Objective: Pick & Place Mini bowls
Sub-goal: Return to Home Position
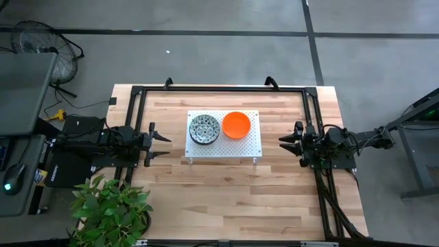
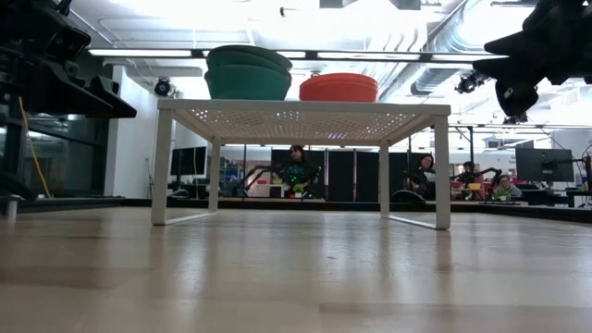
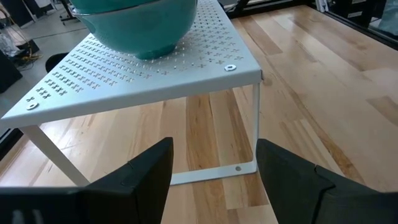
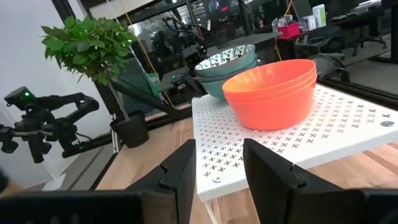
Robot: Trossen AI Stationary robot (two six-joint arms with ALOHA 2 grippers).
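Observation:
The mini bowls stand in two nested stacks on the white perforated platform (image 1: 240,145) at the table's middle. The stack on the left (image 1: 204,128) is speckled inside and teal outside (image 3: 140,25); the stack on the right is orange-red (image 1: 236,125) (image 4: 273,93). Both stacks rest on their bases, side by side (image 2: 248,74) (image 2: 339,88). My left gripper (image 1: 167,145) (image 3: 214,168) hovers open just left of the platform, at about its height. My right gripper (image 1: 281,143) (image 4: 219,165) hovers open just right of it. Both point at the platform.
A black rail frame (image 1: 219,89) borders the table's far edge and sides. A potted plant (image 1: 113,206) stands at the near left corner. Bare wood lies on the near side of the platform (image 1: 233,199). People sit in the room behind the table (image 2: 425,176).

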